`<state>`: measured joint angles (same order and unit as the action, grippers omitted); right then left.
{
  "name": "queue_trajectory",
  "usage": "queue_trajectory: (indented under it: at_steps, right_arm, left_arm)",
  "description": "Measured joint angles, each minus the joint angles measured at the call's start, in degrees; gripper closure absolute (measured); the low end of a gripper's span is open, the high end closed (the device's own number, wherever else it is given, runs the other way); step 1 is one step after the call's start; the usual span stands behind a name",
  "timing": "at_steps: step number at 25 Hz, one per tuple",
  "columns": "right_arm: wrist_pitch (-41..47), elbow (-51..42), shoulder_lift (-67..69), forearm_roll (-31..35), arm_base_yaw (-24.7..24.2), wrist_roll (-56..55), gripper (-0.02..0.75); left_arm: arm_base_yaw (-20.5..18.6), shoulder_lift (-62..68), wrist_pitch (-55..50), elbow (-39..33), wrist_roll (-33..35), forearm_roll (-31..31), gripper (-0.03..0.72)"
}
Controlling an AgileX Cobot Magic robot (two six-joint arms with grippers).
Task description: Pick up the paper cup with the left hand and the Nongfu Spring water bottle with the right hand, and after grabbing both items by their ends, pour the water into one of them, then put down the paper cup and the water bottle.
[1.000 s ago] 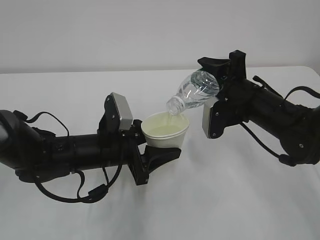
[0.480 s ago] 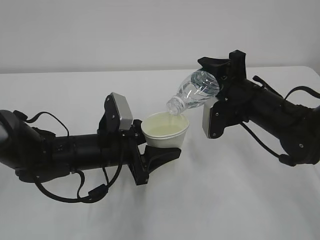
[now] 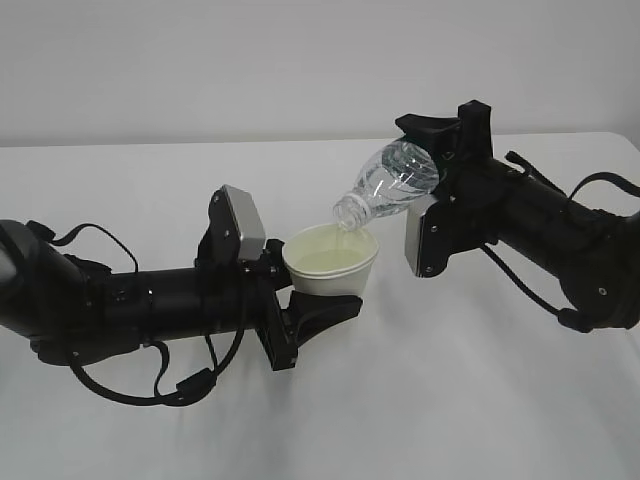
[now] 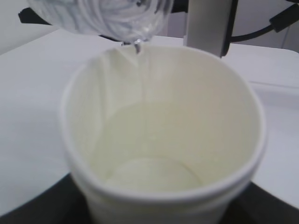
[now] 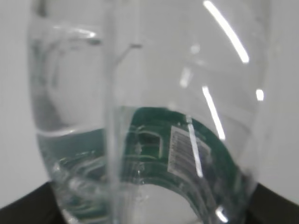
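Tilting bottle (image 3: 393,180), clamped in right claw (image 3: 440,165), mouth above cup (image 3: 331,263); left claw (image 3: 300,300) clamps cup.

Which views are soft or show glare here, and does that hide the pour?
Exterior view: even light, sharp enough; water bottle mouth tipped over the paper cup. Left wrist view: cup slightly soft, bottle blurred at the top edge. Right wrist view: bottle fills the frame, blurred, streaked with white glare; no cup visible.
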<state>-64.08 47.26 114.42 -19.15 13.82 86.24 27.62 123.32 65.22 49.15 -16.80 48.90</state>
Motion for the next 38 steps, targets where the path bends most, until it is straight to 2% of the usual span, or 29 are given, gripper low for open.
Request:
queue_trajectory:
  at_steps: [38]
  right_arm:
    - [0.0, 0.0, 0.0, -1.0, 0.0, 1.8, 0.266]
  left_arm:
    - [0.0, 0.0, -0.1, 0.0, 0.0, 0.5, 0.259]
